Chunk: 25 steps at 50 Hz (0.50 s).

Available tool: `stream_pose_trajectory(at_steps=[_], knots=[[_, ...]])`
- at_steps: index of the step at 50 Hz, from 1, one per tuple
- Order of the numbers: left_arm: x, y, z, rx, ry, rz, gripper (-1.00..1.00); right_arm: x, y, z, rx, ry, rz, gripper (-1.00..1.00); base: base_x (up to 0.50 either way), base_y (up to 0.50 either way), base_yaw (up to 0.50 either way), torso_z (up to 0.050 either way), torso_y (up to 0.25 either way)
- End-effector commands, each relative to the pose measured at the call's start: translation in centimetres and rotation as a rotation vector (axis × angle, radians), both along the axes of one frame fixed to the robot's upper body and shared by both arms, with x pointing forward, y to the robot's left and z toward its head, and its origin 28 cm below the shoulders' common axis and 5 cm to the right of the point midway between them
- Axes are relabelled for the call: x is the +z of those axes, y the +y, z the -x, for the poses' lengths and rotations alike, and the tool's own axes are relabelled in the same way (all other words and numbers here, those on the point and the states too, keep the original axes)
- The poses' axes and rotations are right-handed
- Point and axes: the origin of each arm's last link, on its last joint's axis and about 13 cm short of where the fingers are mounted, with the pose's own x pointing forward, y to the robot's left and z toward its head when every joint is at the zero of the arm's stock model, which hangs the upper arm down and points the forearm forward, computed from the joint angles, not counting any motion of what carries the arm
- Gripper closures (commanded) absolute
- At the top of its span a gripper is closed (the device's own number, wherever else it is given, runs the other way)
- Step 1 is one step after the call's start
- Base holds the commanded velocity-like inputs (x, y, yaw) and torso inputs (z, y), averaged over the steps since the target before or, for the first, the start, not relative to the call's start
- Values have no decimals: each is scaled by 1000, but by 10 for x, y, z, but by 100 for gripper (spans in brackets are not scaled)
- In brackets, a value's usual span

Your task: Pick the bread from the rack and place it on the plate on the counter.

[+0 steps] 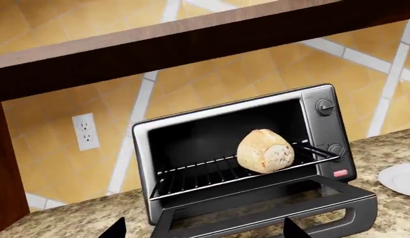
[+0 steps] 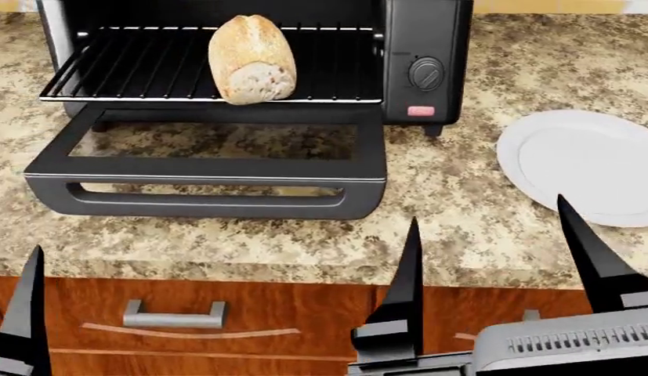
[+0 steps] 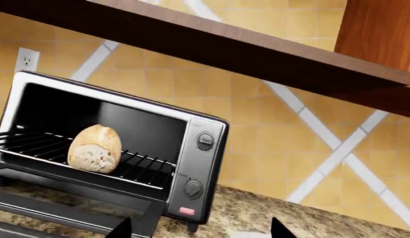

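Note:
The bread (image 2: 251, 59) lies on the black wire rack (image 2: 135, 70) of the open toaster oven, pale cut end facing out. It also shows in the left wrist view (image 1: 265, 150) and the right wrist view (image 3: 93, 148). The white plate (image 2: 590, 164) sits on the granite counter (image 2: 460, 227) to the right of the oven. My right gripper (image 2: 501, 274) is open and empty above the counter's front edge, just in front of the plate. My left gripper (image 1: 205, 230) is open and empty, in front of the oven door; only one finger (image 2: 26, 313) shows in the head view.
The oven's glass door (image 2: 198, 168) is folded down flat onto the counter in front of the rack. The oven's control panel (image 2: 423, 70) with knobs is right of the rack. Wooden drawers (image 2: 271, 329) lie below. An overhead cabinet (image 3: 258, 54) hangs above the oven.

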Motion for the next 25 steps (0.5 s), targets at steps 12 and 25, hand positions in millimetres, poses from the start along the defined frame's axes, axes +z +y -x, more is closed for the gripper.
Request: stream_pose_trajectory(at_steps=[12, 25], knots=[[35, 7, 8, 29, -72, -39, -100, 40, 5, 16, 3, -134, 68, -100, 265, -12, 0, 48, 60], [37, 8, 11, 43, -75, -40, -100, 41, 5, 19, 2, -142, 59, -100, 285, 0, 0, 48, 60]])
